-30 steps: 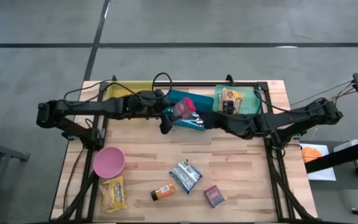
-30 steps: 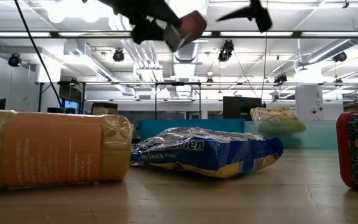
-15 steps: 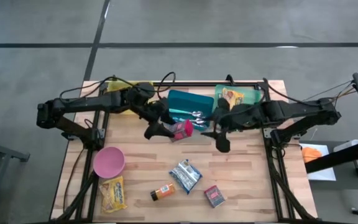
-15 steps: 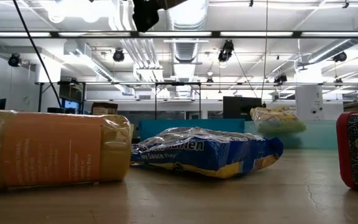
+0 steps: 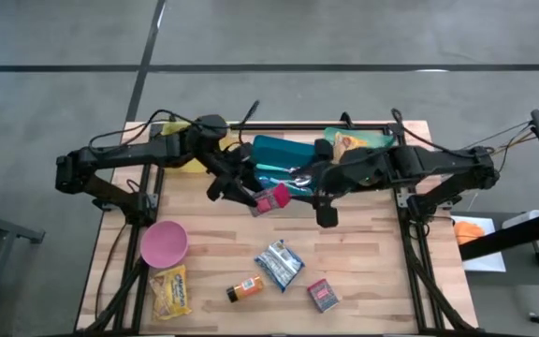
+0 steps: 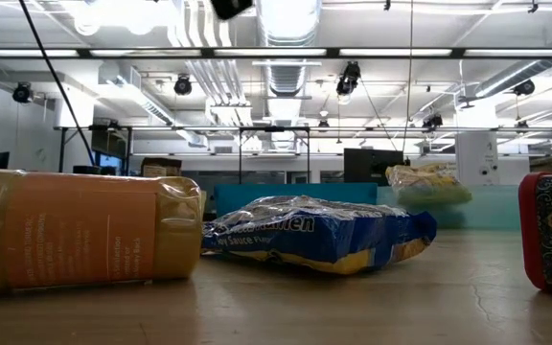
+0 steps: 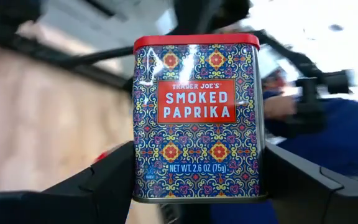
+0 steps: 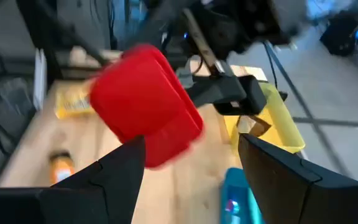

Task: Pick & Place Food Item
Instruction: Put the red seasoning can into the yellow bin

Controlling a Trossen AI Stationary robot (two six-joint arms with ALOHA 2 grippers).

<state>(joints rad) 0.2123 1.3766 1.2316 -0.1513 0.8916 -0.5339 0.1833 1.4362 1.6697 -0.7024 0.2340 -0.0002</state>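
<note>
A smoked paprika tin (image 7: 196, 118), blue patterned with a red lid, hangs above the table's middle (image 5: 271, 198), and my left gripper (image 5: 256, 198) is shut on it. My right gripper (image 5: 326, 213) hovers just to the tin's right. It is open and touches nothing. In the right wrist view the tin's red lid (image 8: 145, 112) shows beyond the spread fingers (image 8: 123, 177). The low view shows only a dark bit of an arm (image 6: 228, 8) at the top. My left gripper pinches the tin by its two narrow sides, near the bottom end (image 7: 140, 180), one finger (image 7: 104, 183) on each side. The fingers reach in about level from the table's left. The tin is lifted clear of the table, and its lid end points away from the gripper.
At the far edge stand a yellow bin (image 5: 181, 140), a teal bin (image 5: 284, 154) and a green bin (image 5: 374, 154) with a snack bag (image 5: 349, 143). Nearer lie a pink bowl (image 5: 164, 243), a yellow snack bag (image 5: 171, 290), an orange bottle (image 5: 245, 289), a blue bag (image 5: 279, 264) and a second tin (image 5: 322, 295).
My left gripper has carried the tin from over the teal bin toward the table's near edge, rising and rolling, so the tin has turned about. My right gripper has moved along with the tin toward the near edge, risen and rolled.
</note>
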